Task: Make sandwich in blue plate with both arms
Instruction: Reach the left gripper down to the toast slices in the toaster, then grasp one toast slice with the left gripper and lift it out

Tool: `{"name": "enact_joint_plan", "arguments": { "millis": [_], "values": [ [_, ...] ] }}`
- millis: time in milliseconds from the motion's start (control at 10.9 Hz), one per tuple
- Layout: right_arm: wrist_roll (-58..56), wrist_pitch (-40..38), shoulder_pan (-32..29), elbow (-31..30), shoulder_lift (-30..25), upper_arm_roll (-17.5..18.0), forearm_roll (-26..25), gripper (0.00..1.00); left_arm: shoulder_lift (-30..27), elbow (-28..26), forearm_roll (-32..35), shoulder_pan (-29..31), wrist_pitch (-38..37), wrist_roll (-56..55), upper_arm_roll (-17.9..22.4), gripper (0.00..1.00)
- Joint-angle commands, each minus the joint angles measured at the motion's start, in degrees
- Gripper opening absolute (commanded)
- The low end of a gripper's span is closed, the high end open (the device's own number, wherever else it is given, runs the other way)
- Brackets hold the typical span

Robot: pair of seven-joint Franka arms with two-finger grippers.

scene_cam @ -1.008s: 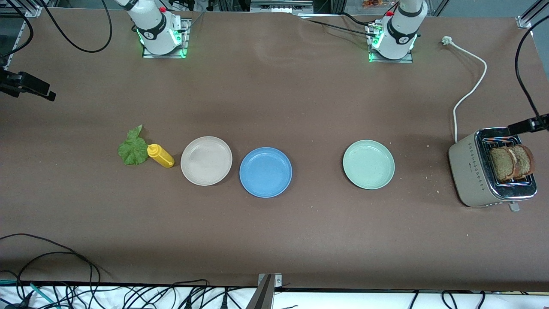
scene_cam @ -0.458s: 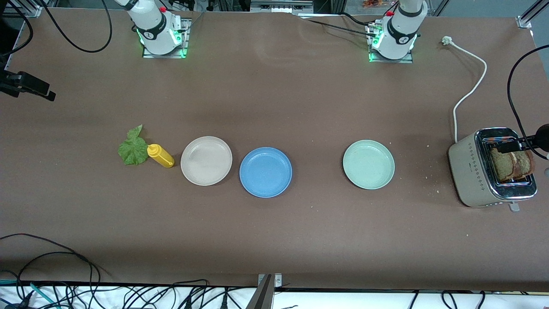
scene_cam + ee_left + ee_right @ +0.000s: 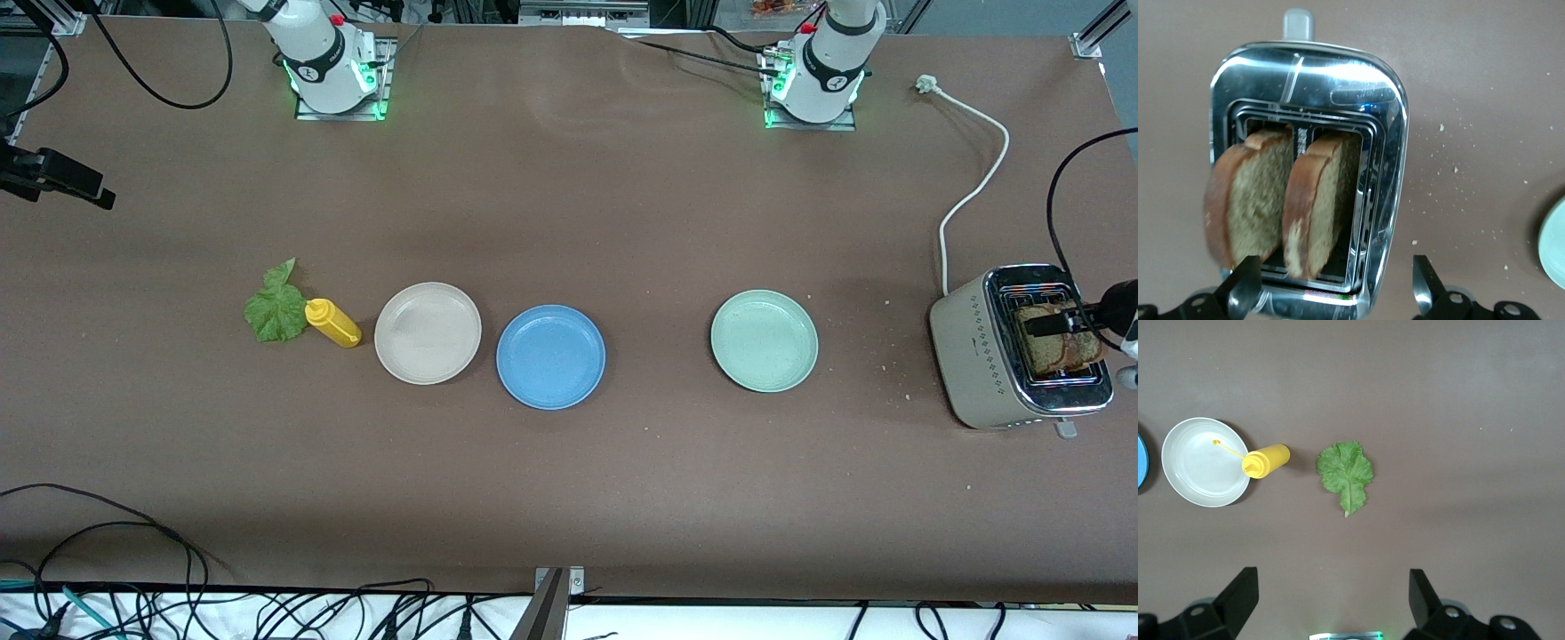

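- front view: the blue plate sits bare on the brown table, between the beige plate and the pale green plate. toward the right arm's end of the table, a lettuce leaf lies near a yellow squeeze bottle standing upright just beside the beige plate. at the left arm's end stands a toaster with two bread slices upright in its slots. the left gripper hangs over those slices.
- left wrist view: the left gripper hovers over the toaster, fingers spread wide and gripping nothing. both bread slices lean in their slots, and crumbs dot the table beside the toaster.
- right wrist view: the right gripper waits high over the table, fingers wide apart and empty. below lie the lettuce leaf, the squeeze bottle, the beige plate, and an edge of the blue plate.
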Motion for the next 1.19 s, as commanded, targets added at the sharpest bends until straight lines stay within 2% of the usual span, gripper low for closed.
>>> {"name": "enact_joint_plan", "arguments": {
  "millis": [0,183,367,550,733,825,1100],
  "values": [
    [0.0,-0.9,-0.2,0.7,-0.3,0.1,1.0,1.00,3.3,1.3,1.7,0.6,2.2,1.4,-0.5,1.00],
    [0.0,-0.9,-0.2,0.7,-0.4,0.2,1.0,1.00,3.3,1.3,1.7,0.8,2.3,1.4,-0.5,0.99],
    [0.0,-0.9,-0.2,0.7,-0.5,0.5,1.6,1.00,3.3,1.3,1.7,0.9,2.3,4.2,-0.5,0.81],
    [0.0,-0.9,-0.2,0.7,-0.5,0.5,1.6,1.00,3.3,1.3,1.2,1.6,2.3,6.3,-0.5,0.49],
    [0.0,-0.9,-0.2,0.7,-0.5,0.5,1.7,1.00,3.3,1.3,1.1,2.4,2.3,7.5,-0.6,0.10],
    [-0.1,-0.9,-0.2,0.7,-0.5,0.5,1.7,1.00,3.3,1.3,1.1,2.7,2.3,8.7,-0.6,0.00],
    [-0.1,-0.9,-0.2,0.7,-0.5,0.5,1.7,1.00,2.7,1.5,1.0,4.0,2.0,11.8,-0.7,0.00]
  ]
}}
